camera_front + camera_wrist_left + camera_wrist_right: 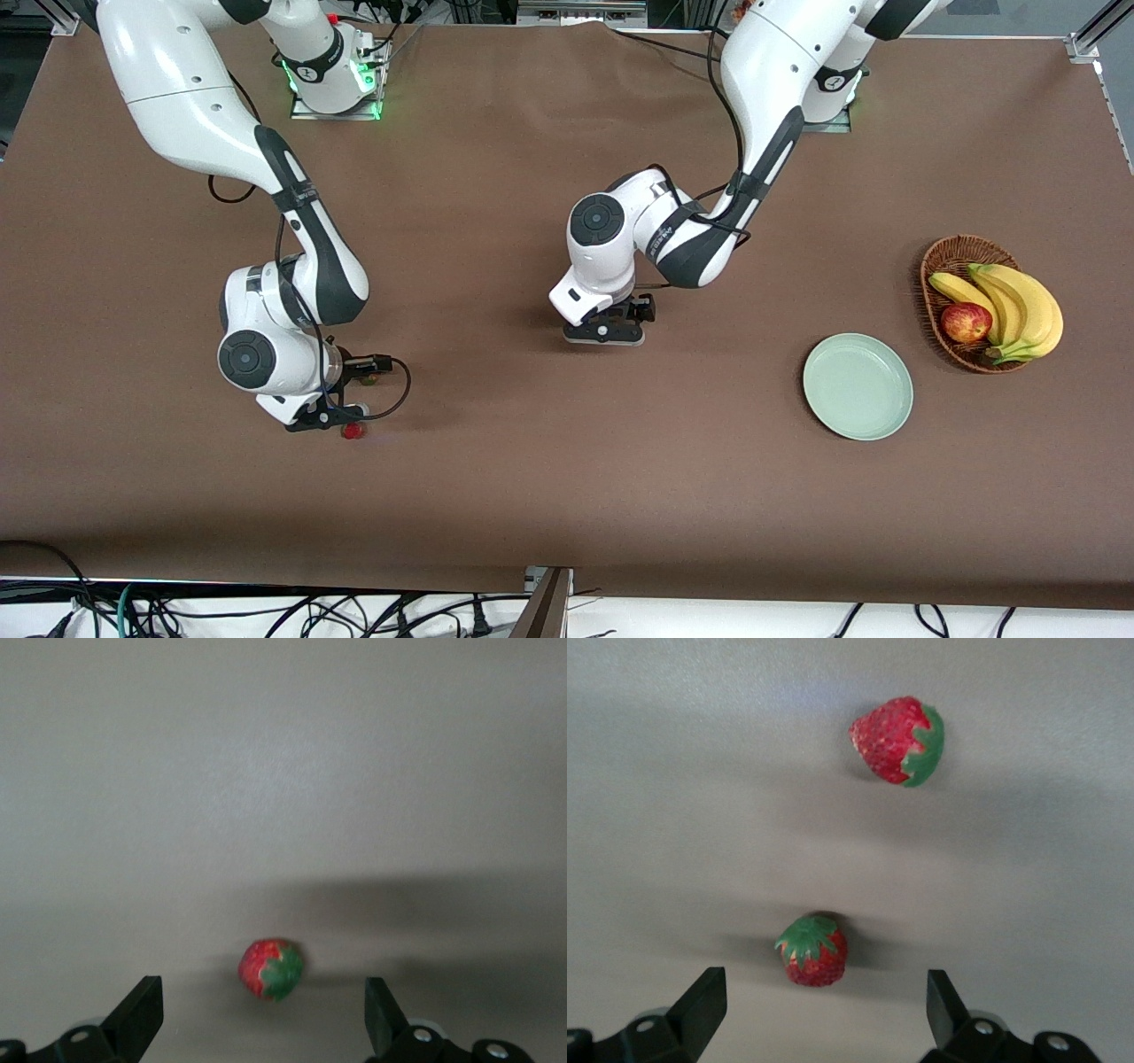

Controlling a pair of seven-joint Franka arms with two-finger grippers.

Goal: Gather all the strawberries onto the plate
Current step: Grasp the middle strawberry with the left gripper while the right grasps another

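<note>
My right gripper [330, 415] hangs low over the table toward the right arm's end, open and empty [824, 1014]. Two strawberries lie below it: one [813, 950] just ahead of its fingertips, another [899, 740] a little farther off. In the front view one strawberry [353, 431] shows beside that hand. My left gripper [609, 331] hangs low over the middle of the table, open and empty [262, 1019]. A third strawberry [271, 969] lies just ahead of its fingertips; the hand hides it in the front view. The pale mint-green plate [858, 386] sits empty toward the left arm's end.
A brown wicker basket [950, 255] with bananas [1019, 306] and a red apple [966, 322] stands beside the plate, closer to the left arm's end of the table. A brown cloth covers the table. Cables hang along the edge nearest the front camera.
</note>
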